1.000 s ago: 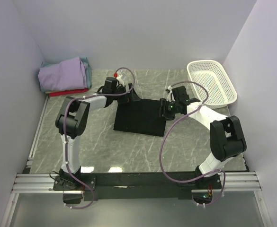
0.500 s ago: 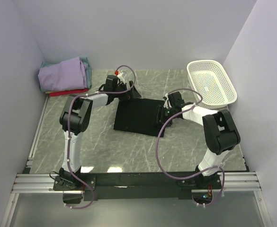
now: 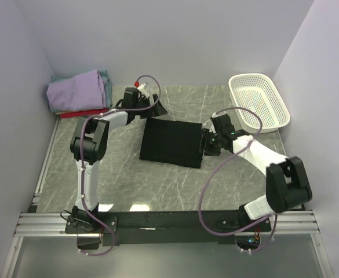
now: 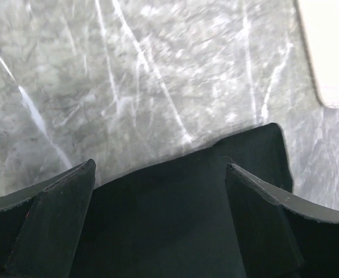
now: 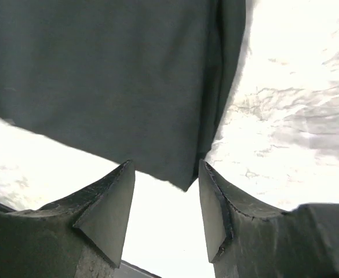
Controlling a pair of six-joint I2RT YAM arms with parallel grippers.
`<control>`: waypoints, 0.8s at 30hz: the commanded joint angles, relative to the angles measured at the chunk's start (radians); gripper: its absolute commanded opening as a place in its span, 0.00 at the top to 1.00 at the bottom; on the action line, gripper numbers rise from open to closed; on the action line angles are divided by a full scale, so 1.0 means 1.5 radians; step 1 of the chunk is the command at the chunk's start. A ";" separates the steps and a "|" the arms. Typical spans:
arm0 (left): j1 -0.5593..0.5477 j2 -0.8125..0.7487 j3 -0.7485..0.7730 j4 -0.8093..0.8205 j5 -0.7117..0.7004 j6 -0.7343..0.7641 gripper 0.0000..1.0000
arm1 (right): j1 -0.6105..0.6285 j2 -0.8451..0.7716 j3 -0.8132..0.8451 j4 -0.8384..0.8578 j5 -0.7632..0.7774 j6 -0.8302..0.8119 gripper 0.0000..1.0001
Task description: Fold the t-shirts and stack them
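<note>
A black t-shirt (image 3: 172,143) lies folded into a flat rectangle on the marble table; no print shows. My left gripper (image 3: 154,108) is open just beyond its far left corner; in the left wrist view the black cloth (image 4: 175,220) lies under and between the spread fingers of that gripper (image 4: 160,165). My right gripper (image 3: 207,146) is open at the shirt's right edge; in the right wrist view a corner of the cloth (image 5: 128,75) points between the fingers of that gripper (image 5: 166,163), untouched. Folded lavender, teal and red shirts (image 3: 78,91) are stacked at the back left.
A white mesh basket (image 3: 259,102) stands at the back right; its edge shows in the left wrist view (image 4: 331,52). Grey walls close in the left, back and right sides. The arm cables loop over the table.
Both grippers have come off the black shirt. The left drew back toward the far left, the right shifted right and nearer. The shirt now lies flat and slightly wider.
</note>
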 commanded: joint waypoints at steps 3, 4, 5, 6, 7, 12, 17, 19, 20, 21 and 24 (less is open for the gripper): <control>-0.003 -0.193 -0.040 -0.015 -0.025 0.023 0.00 | 0.007 -0.116 0.056 -0.024 0.075 -0.017 0.44; -0.004 -0.237 -0.057 -0.023 -0.036 0.020 0.01 | 0.007 -0.125 0.061 -0.031 0.079 -0.019 0.44; -0.006 -0.259 -0.090 -0.034 -0.047 0.016 0.00 | 0.007 -0.129 0.066 -0.030 0.079 -0.021 0.44; -0.009 -0.282 -0.112 -0.038 -0.052 0.010 0.01 | 0.007 -0.132 0.067 -0.028 0.071 -0.024 0.44; -0.011 -0.327 -0.158 -0.040 -0.065 0.005 0.01 | 0.006 -0.130 0.070 -0.029 0.072 -0.025 0.44; -0.024 -0.420 -0.302 -0.025 -0.020 -0.031 0.01 | 0.005 -0.104 0.088 -0.020 0.056 -0.031 0.44; -0.048 -0.447 -0.430 0.034 0.033 -0.070 0.01 | 0.005 -0.074 0.102 -0.014 0.058 -0.036 0.44; -0.066 -0.442 -0.470 0.059 0.034 -0.079 0.01 | 0.005 -0.067 0.108 -0.019 0.065 -0.037 0.44; -0.071 -0.440 -0.482 0.071 0.031 -0.082 0.01 | 0.005 -0.066 0.110 -0.022 0.066 -0.040 0.44; -0.078 -0.437 -0.491 0.076 0.014 -0.084 0.01 | 0.005 -0.067 0.111 -0.022 0.066 -0.040 0.44; -0.078 -0.420 -0.525 0.088 -0.043 -0.087 0.01 | 0.005 -0.076 0.111 -0.027 0.065 -0.042 0.44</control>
